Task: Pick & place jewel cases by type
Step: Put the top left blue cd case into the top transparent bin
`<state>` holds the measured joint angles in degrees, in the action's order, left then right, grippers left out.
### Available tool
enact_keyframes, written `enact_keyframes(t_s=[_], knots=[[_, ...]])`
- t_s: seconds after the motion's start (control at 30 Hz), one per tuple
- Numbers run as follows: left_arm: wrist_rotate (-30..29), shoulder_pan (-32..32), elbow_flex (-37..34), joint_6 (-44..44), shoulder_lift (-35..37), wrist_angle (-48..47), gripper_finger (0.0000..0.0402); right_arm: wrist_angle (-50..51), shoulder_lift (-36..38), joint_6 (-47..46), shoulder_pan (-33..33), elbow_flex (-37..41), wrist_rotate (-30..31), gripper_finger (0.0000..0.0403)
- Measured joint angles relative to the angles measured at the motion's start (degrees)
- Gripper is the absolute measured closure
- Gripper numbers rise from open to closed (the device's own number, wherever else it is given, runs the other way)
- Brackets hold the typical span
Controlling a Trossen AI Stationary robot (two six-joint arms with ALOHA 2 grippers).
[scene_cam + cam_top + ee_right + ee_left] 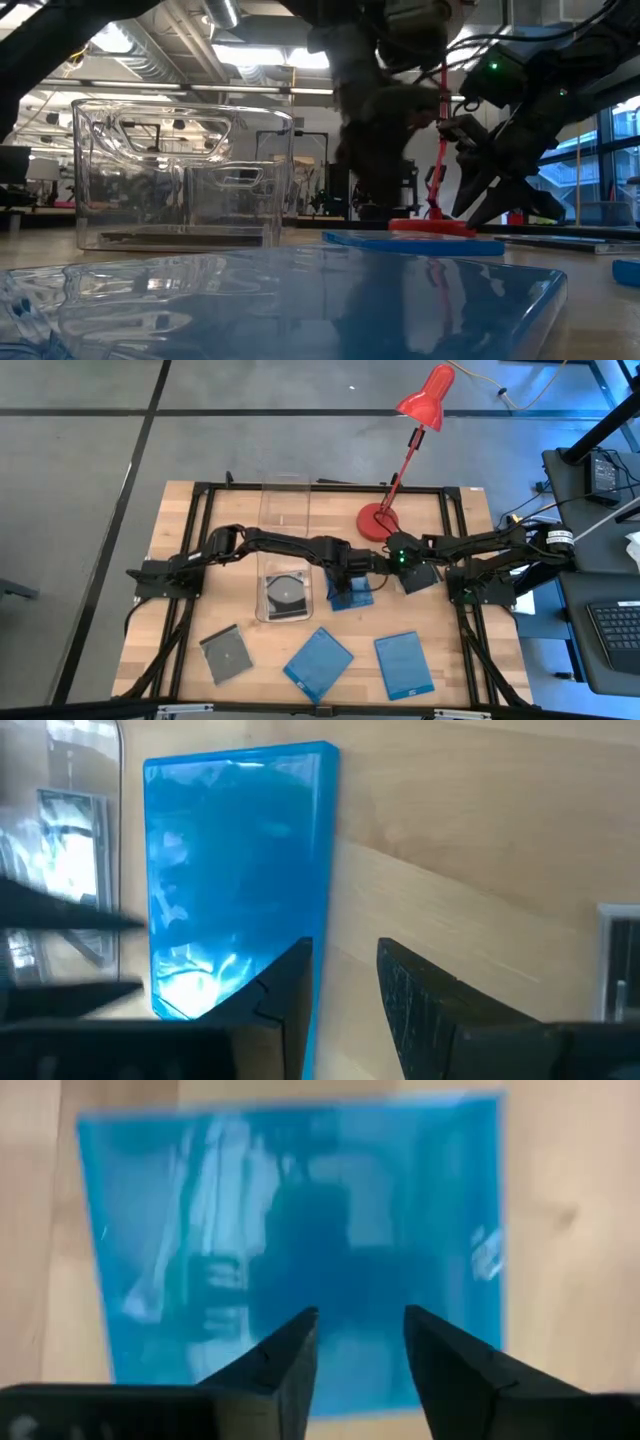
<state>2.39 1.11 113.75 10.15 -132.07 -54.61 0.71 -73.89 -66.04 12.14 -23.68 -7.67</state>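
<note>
Both arms reach in toward the middle of the wooden worktop [180, 660], meeting over one blue jewel case [350, 596] that lies flat just beside the clear bin [286, 560]. The left pincer [360, 1342] hangs directly above that case, its two dark fingers parted with a gap between them and nothing held. The right pincer [345, 970] sits at the case's other side, fingers likewise spread apart and empty, with the blue edge running alongside one finger; whether it touches I cannot tell. Inside the clear bin rests a grey case showing a disc [287, 595]. Nearer the front edge lie three more cases, apart from one another: a grey one [224, 654] to the left, a blue one turned on a slant [318, 663] in the middle, and another blue one [404, 665] to the right. A red desk lamp [400, 460] stands at the back, its base close behind the right arm.
</note>
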Motion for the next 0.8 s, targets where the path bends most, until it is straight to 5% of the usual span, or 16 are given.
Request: enact_keyframes(t_s=[0.27,0.8], knots=[[0.1,1.3,0.0,2.6,0.0,-10.2,0.0218,0.0,0.0,0.5,0.0,0.0,-0.1,0.0285],[0.3,1.6,-7.4,5.6,0.0,-8.6,0.0213,-0.2,0.0,0.5,0.0,0.0,-2.8,0.0285]])
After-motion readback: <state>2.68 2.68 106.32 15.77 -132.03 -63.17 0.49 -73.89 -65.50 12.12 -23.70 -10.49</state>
